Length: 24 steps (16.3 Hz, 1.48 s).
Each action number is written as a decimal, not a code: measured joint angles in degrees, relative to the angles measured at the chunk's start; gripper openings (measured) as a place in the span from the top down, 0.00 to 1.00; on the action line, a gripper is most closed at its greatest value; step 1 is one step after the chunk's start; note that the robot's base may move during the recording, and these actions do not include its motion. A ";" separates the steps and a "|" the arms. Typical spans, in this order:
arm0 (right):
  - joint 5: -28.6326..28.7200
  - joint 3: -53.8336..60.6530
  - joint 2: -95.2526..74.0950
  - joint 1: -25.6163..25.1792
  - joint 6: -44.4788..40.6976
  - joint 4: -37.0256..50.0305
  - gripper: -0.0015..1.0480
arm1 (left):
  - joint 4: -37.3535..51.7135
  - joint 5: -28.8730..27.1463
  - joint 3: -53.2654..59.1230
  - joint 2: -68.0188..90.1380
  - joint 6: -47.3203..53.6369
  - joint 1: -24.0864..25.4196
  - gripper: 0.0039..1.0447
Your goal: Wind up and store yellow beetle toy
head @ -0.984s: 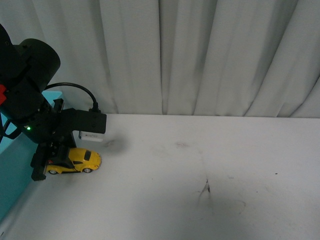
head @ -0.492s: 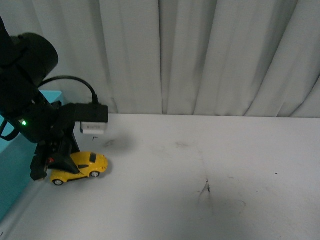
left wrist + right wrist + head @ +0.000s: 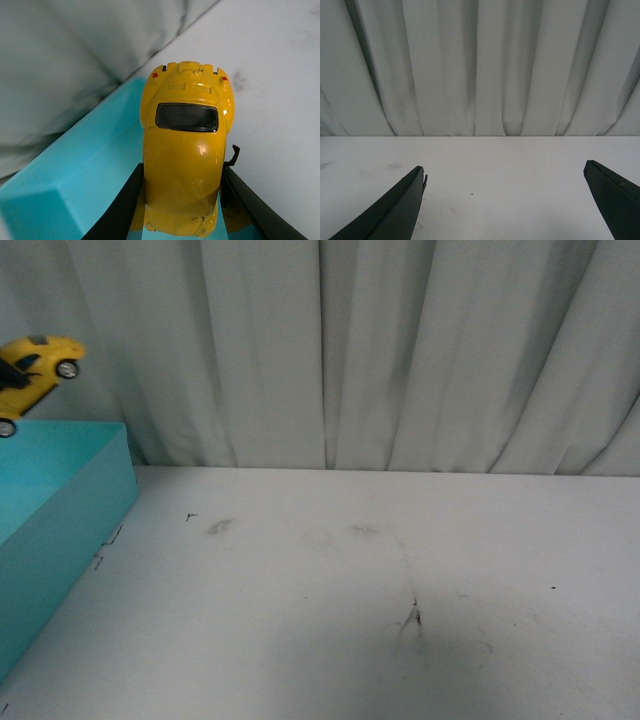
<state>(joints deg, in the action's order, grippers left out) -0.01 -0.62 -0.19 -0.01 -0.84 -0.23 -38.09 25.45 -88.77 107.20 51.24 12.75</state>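
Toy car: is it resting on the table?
No, the yellow toy car is up in the air above the teal box.

My front camera faces the curtain point(image 3: 400, 350) across the table point(image 3: 350, 640). Left wrist looks close down on the yellow beetle toy point(image 3: 182, 165) between the fingers. Right wrist, low, shares curtain and table.

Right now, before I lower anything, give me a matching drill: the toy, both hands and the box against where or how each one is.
Things:
1. yellow beetle toy
2. left hand
3. right hand
4. teal box

States:
a. open over the bare table
b. lifted in the air, wheels off any surface
c. standing at the table's left side
d. shut on the toy's sides

Pairs: 1-b, 2-d, 3-a, 4-c
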 joint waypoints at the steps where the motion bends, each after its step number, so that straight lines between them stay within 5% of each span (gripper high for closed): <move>1: -0.02 0.00 0.00 0.00 0.00 0.00 0.06 | 1.79 -1.25 0.90 -0.72 -1.51 2.58 0.66; 6: -0.02 0.00 0.00 0.00 0.00 0.00 0.06 | 13.77 -10.62 10.84 -0.59 -11.87 9.70 0.66; 15: -0.02 0.00 0.00 0.00 0.00 0.00 0.06 | 28.41 -25.07 16.31 11.56 -18.40 7.37 0.66; 20: -0.02 0.00 0.00 0.00 0.02 0.00 0.06 | 28.17 -25.86 16.37 12.76 -18.60 6.45 0.66; 24: -0.02 0.00 0.00 0.00 0.02 0.00 0.06 | 27.61 -25.03 16.37 12.76 -19.82 6.29 0.26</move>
<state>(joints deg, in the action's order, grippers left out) -0.03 -0.62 -0.19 -0.01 -0.82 -0.23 -10.48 0.43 -72.40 119.96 31.42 19.05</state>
